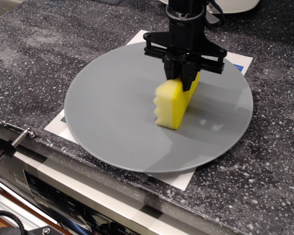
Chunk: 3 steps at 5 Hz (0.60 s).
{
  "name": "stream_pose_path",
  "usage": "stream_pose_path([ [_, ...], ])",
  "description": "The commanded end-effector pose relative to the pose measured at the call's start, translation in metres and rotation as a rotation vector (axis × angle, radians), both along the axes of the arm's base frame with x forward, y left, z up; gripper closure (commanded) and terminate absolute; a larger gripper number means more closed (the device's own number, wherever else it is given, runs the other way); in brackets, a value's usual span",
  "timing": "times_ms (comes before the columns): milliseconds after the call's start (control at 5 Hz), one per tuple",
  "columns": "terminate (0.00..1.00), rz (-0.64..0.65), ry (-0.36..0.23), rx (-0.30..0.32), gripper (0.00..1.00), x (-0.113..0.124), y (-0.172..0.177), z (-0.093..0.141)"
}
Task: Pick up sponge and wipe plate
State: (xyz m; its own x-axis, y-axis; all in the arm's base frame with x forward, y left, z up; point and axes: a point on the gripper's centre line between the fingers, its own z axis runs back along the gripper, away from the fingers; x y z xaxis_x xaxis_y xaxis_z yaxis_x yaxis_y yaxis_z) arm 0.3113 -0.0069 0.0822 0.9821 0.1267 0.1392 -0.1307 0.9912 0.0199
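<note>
The large round grey plate (117, 112) lies on a white sheet on the dark speckled counter. My black gripper (182, 77) hangs over the plate's middle right and is shut on the top of the bright yellow sponge (174, 104). The sponge stands on edge, its pale wavy side facing left, and its bottom edge rests on or just above the plate surface. Its shadow falls on the plate to the right.
A white paper sheet (237, 62) lies under the plate. A white dish (235, 5) sits at the back edge, mostly hidden by the arm. The counter's front edge (103, 169) runs along the bottom, with an appliance panel below and a metal clamp (20, 137) at left.
</note>
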Motion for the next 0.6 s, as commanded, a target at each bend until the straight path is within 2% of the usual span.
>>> stream_pose_path([
  [0, 0.00, -0.016, -0.026, 0.044, 1.00, 0.005, 0.044, 0.025],
  [400, 0.00, -0.023, 0.018, 0.122, 1.00, 0.000, 0.070, 0.017],
])
